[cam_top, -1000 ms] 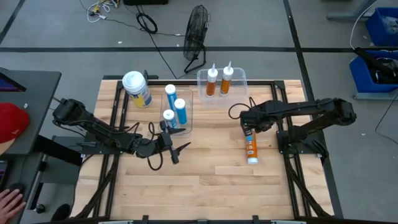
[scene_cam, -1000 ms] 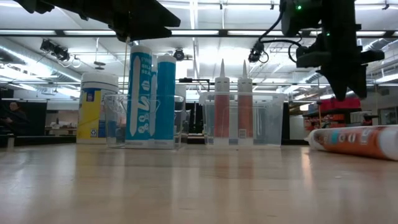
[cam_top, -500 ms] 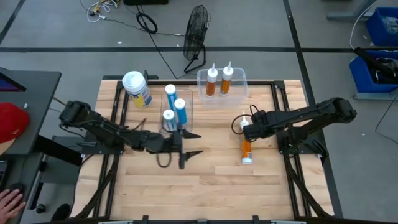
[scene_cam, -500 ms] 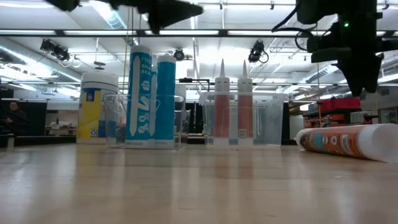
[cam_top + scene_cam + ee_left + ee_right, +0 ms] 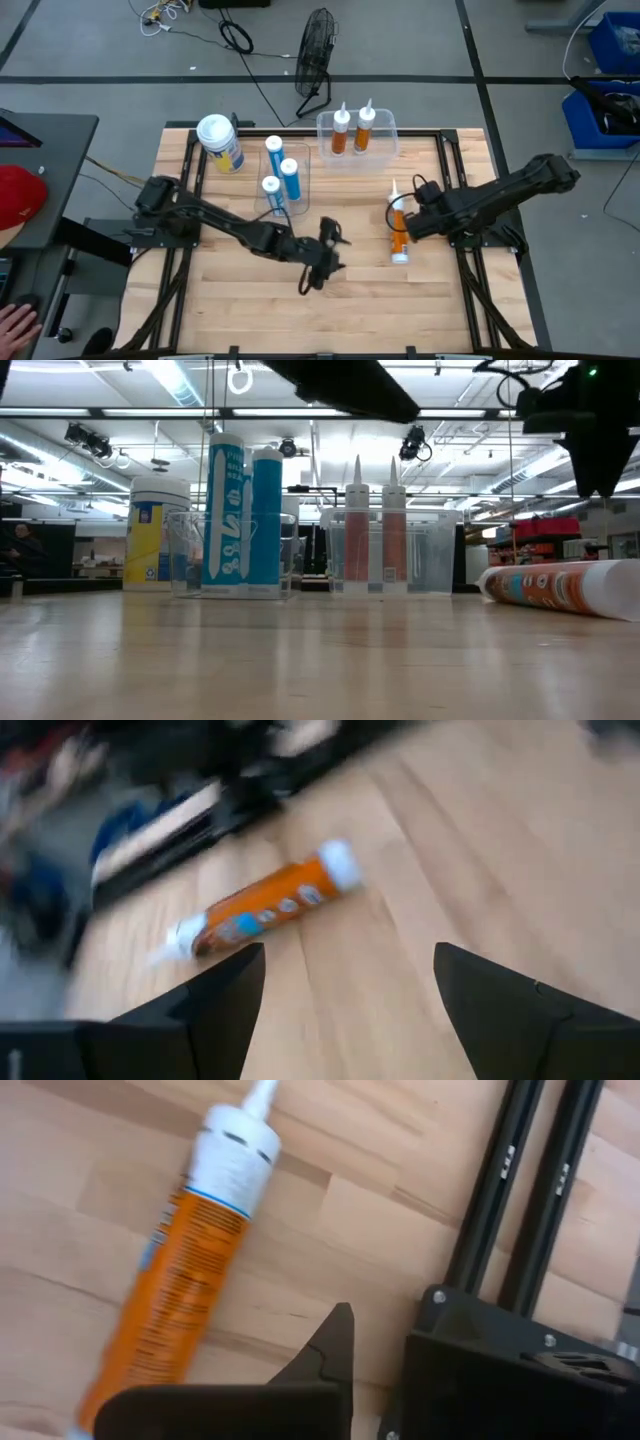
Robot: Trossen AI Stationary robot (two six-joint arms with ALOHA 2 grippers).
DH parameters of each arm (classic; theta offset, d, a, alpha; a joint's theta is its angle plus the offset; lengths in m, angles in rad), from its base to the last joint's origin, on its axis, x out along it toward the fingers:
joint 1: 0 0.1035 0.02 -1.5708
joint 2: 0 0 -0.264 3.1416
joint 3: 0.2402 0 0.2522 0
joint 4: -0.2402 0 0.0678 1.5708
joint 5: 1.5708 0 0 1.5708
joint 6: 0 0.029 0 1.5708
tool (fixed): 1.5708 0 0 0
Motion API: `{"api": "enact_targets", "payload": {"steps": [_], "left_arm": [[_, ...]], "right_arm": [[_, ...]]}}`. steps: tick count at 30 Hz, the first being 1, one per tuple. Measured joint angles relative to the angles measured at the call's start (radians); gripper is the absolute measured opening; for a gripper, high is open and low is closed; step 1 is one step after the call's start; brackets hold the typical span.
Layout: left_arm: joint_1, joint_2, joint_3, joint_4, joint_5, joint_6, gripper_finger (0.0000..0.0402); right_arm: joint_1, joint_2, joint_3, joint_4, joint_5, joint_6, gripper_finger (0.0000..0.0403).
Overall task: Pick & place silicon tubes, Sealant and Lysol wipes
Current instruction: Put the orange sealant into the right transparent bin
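1. Left gripper point(image 5: 335, 252), fingers spread, empty, at table point(image 5: 400, 300) centre.
2. Right gripper point(image 5: 412, 226), pinched closed, empty, just beside orange sealant tube point(image 5: 398, 232) lying at three o'clock.
3. Blue tubes point(image 5: 283, 170) at eleven o'clock.
4. Lysol wipes point(image 5: 221, 143) upright, ten o'clock, far edge.

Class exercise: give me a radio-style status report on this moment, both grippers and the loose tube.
Left gripper open, mid-table, empty. Right gripper shut, empty, beside the orange tube. Tube lying flat on the table. Nothing blocking it.

A black floor fan point(image 5: 316, 50) stands beyond the table's far edge, well away from either claw. Blue bins point(image 5: 610, 75) sit far out past the right claw, and a red cap point(image 5: 18, 200) lies far behind the left one.
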Motion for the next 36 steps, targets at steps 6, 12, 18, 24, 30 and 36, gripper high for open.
{"api": "enact_targets", "payload": {"steps": [6, 12, 18, 24, 30, 36], "left_arm": [[-0.003, 0.097, 0.017, 0.079, 0.056, 0.548, 0.0293], [0.024, 0.213, 0.154, 0.113, 0.032, 0.701, 0.0293], [0.052, 0.344, 0.367, 0.051, 0.053, 0.935, 0.0293], [0.108, 0.516, 0.602, -0.149, 0.068, 1.066, 0.0293], [0.149, 0.669, 0.802, -0.159, 0.059, 1.137, 0.0293], [0.153, 0.757, 0.929, -0.199, 0.018, 1.123, 0.0293]], "right_arm": [[0.042, -0.095, 0.048, -0.006, 0.088, 0.020, 0.0000], [0.071, -0.150, 0.172, 0.007, 0.157, 0.002, 0.0000], [0.081, -0.149, 0.274, 0.005, 0.080, -0.013, 0.0000], [0.081, -0.149, 0.343, -0.015, 0.048, -0.006, 0.0000], [0.081, -0.149, 0.357, -0.015, 0.036, -0.001, 0.0000], [0.081, -0.148, 0.335, -0.075, -0.016, 0.098, 0.0000]]}}
